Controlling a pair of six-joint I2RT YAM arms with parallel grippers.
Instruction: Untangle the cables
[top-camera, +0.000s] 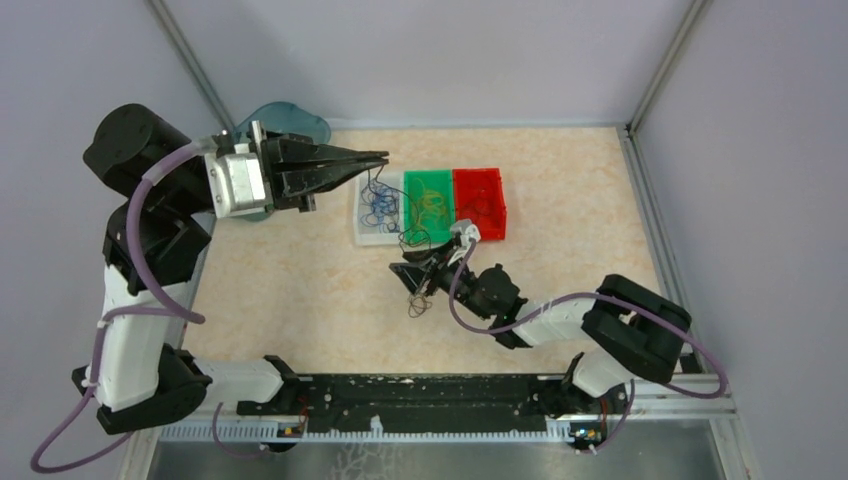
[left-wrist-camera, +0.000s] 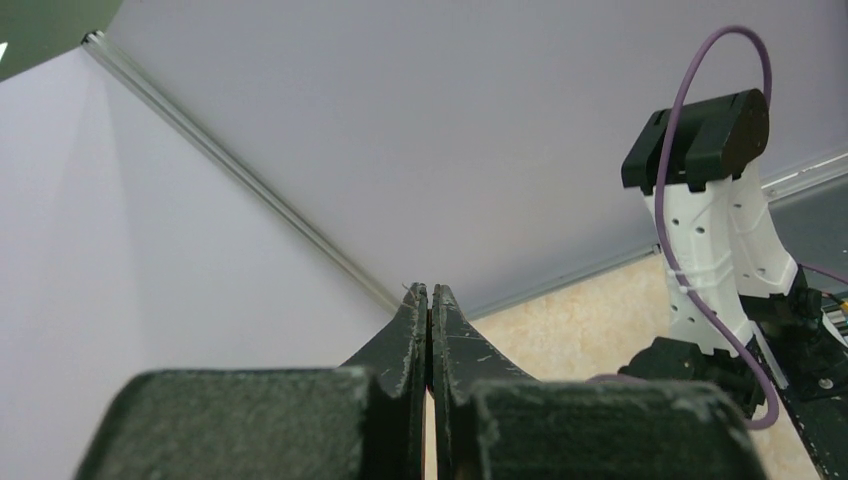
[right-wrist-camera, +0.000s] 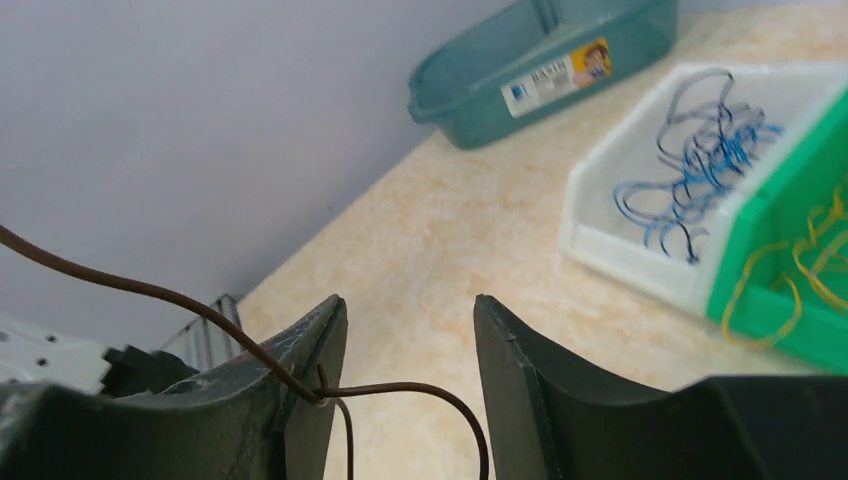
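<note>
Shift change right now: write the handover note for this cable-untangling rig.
Left gripper: shut, raised, apparently pinching a dark brown cable.
Right gripper: open, well above the table. That cable hooks on one finger, unclamped, and a dark tangle lies beside the gripper.
Done: blue cables in the white bin, yellow cables in the green bin.
Left: free the dark strands.
</note>
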